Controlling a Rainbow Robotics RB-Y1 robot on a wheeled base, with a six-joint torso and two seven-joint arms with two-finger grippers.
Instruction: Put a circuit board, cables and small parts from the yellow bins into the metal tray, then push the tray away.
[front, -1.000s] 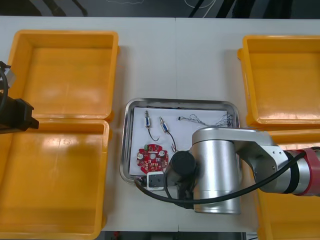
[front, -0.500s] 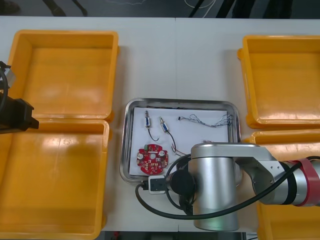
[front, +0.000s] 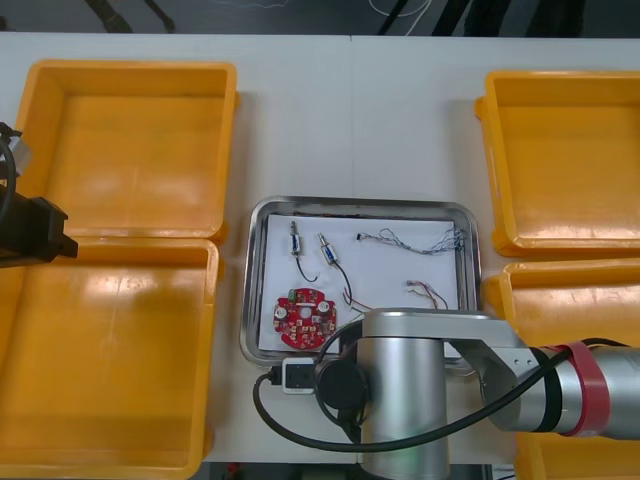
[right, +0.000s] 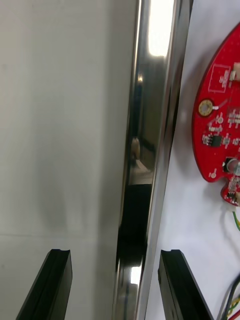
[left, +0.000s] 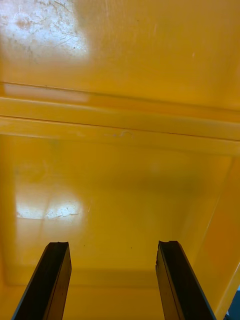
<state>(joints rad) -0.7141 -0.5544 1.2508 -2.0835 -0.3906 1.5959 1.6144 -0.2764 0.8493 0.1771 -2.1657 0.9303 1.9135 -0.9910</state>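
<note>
Four yellow bins (front: 130, 68) sit on the light table (front: 350, 120) at 10, 8, 2 and 4 o'clock. The metal tray (front: 360, 203) lies at the centre and is white inside.

Inside the tray:
- A round red circuit board (front: 306, 320) lies at 7 o'clock.
- Two small metal parts (front: 296, 240) lie at 10 to 11 o'clock.
- A twisted blue and white cable (front: 410, 240) lies at 1 o'clock.
- A red and yellow cable (front: 428, 290) lies at 4 o'clock.

Judging by this, loading is done and the push is the step in hand.

Your right arm (front: 410, 390) reaches in from 5 o'clock and covers the tray's near edge. In its wrist view, the right gripper (right: 115, 255) is spread wide and holds nothing. Its fingers (right: 57, 280) straddle the shiny rim (right: 150, 125), one over bare table and the other over the white lining. The circuit board (right: 222, 125) lies just inside the rim, beyond the inner finger. You cannot tell whether either finger touches the metal.

The left gripper (left: 112, 247) waits at 9 o'clock over a bin floor, fingers apart and holding nothing.

Expect the tray to be light, stiff and slick-bottomed, so it should slide easily on the table. Its cargo is loose and nearly weightless, and a jolt could scatter the cables or skid the board. The rolled rim is the only firm purchase. Bear on it near the middle of the 6 o'clock side, because an off-centre push would likely swing the tray round. Keep the inner finger clear of the board, which is the fragile piece.
</note>
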